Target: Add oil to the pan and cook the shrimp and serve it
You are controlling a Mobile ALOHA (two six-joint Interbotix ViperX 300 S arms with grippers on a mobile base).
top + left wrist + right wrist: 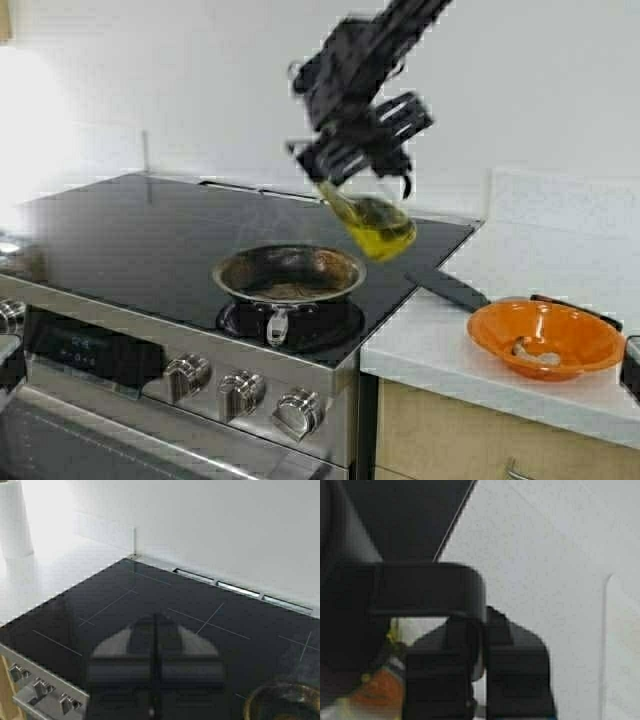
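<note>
Gripping the oil dispenser (372, 222) at upper centre of the high view: right gripper (352, 160), clamped on black lid end, dispenser tilted, glass body low and right. Positioned below, at frame centre: pan (290, 274) on black stovetop (130, 230), handle toward control knobs (243, 388). Located lower right on white counter (440, 345): orange bowl (545, 338) containing shrimp (535, 352). Held up in front of stove: left gripper (155, 670), fingers pressed together, holding nothing.

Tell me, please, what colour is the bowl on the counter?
The bowl is orange; the high view shows it best.
</note>
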